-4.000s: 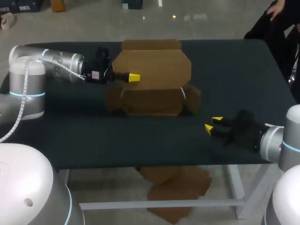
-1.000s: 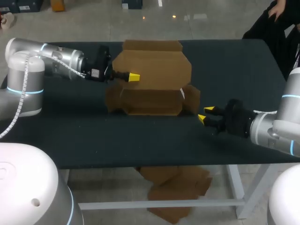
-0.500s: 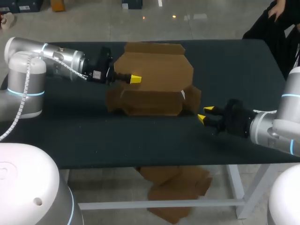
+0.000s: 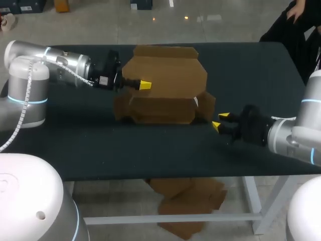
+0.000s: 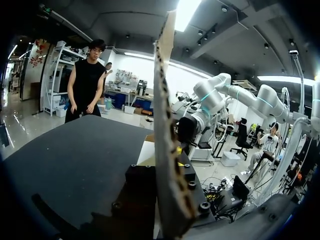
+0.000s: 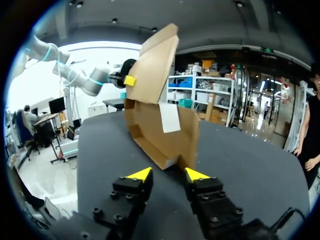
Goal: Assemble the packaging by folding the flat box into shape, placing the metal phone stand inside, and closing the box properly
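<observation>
Mid-fold: left gripper [image 4: 143, 85] is pinching the box lid [image 4: 168, 70] up; right gripper [image 6: 168, 174], spread, is facing the side flap [image 6: 186, 135] just ahead, likely folding it inward next.

The cardboard box's [image 4: 165, 75] raised panel hides one finger of the left claw [image 4: 144, 85] behind it

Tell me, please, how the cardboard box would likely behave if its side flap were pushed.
The cardboard box is probably light and floppy: its thin lid panel stands raised, pinched in the left jaws. The side flap would likely hinge on its crease; the box might slide.
</observation>
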Robot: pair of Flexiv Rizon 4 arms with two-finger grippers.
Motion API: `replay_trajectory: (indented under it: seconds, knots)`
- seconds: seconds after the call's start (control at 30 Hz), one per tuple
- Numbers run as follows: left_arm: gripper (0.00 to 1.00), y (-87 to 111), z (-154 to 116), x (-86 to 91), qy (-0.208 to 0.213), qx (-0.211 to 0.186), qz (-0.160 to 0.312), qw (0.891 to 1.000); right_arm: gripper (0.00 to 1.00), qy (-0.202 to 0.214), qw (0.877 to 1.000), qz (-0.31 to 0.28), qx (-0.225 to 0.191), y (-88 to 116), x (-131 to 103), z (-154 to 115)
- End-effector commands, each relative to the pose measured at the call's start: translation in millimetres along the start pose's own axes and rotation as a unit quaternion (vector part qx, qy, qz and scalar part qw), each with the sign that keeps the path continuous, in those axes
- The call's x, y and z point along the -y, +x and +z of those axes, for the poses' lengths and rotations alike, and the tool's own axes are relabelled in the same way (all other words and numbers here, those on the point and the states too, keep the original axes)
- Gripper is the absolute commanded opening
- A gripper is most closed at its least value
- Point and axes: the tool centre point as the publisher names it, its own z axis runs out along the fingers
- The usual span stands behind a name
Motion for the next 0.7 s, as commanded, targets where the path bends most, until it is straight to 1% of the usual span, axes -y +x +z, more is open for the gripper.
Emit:
replay_trajectory:
  seconds: [0.03,0.33,0.7]
  knots:
    - [0.00,-0.4,0,-2.2,-0.001,-0.001,0.000,1.000,0.45,-0.003,1.000,0.001,0.002,-5,0,6]
    - [0.00,-0.4,0,-2.2,-0.001,-0.001,0.000,1.000,0.46,-0.006,1.000,0.006,-0.003,-19,-2,24]
    - [0.00,-0.4,0,-2.2,-0.001,-0.001,0.000,1.000,0.45,-0.002,1.000,0.002,-0.010,-29,-4,40]
